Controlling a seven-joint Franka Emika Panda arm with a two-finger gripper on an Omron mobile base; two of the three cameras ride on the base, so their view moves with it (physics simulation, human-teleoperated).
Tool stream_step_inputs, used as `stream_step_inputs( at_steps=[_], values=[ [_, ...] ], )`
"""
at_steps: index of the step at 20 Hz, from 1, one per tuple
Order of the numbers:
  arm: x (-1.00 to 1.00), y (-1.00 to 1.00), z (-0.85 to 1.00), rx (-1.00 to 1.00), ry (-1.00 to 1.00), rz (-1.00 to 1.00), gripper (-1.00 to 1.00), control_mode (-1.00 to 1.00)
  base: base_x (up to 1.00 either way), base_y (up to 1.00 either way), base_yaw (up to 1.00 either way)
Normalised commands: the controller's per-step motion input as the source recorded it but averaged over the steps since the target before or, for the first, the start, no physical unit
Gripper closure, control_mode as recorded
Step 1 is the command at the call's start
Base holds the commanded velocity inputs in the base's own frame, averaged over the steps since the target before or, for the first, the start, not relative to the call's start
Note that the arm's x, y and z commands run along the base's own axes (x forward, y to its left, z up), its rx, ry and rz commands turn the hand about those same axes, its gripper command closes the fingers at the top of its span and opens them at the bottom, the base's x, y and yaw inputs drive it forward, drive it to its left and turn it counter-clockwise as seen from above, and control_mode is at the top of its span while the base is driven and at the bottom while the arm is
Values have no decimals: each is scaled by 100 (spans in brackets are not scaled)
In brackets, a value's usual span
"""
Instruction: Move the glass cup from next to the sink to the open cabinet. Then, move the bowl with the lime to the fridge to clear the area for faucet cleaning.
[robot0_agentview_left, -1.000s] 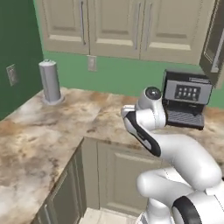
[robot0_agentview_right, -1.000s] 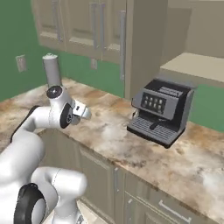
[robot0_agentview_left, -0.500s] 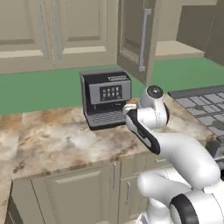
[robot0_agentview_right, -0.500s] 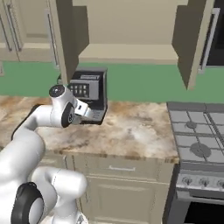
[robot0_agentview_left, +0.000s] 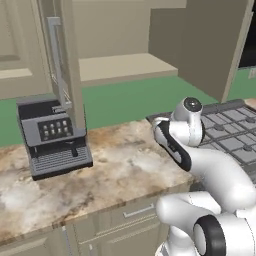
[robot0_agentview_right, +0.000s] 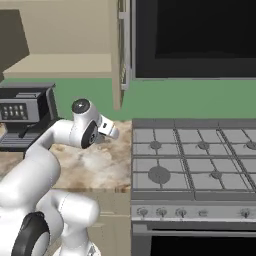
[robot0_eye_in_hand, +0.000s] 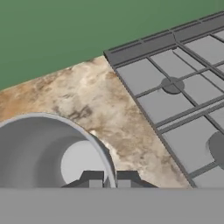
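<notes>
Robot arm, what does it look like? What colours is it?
The arm is smooth, rounded and glossy white, with dark bands at its joints and a round grey cap on one joint. In the hand view, its gripper ends in two small dark grey jaws.

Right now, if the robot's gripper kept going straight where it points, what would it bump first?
Probably the marbled counter beside the stove, judging by the hand view. The gripper is shut on the cup, whose rim might touch first; depth is unclear.

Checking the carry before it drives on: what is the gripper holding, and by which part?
The gripper holds the glass cup, pinched at its rim.
</notes>
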Motion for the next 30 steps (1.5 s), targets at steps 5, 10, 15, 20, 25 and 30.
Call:
stream_step_inputs(
  at_steps=[5, 10, 15, 20, 25, 30],
  values=[
    [0, 0, 0, 0, 0, 0, 100, 100, 28, -2, 37],
    [0, 0, 0, 0, 0, 0, 100, 100, 0, 6, 40],
    [0, 0, 0, 0, 0, 0, 100, 100, -44, 35, 26],
    [0, 0, 0, 0, 0, 0, 100, 100, 1, 1, 2],
    [0, 0, 0, 0, 0, 0, 100, 100, 90, 25, -1],
    [17, 5, 27, 0, -2, -1, 100, -100, 57, 22, -2]
  ],
)
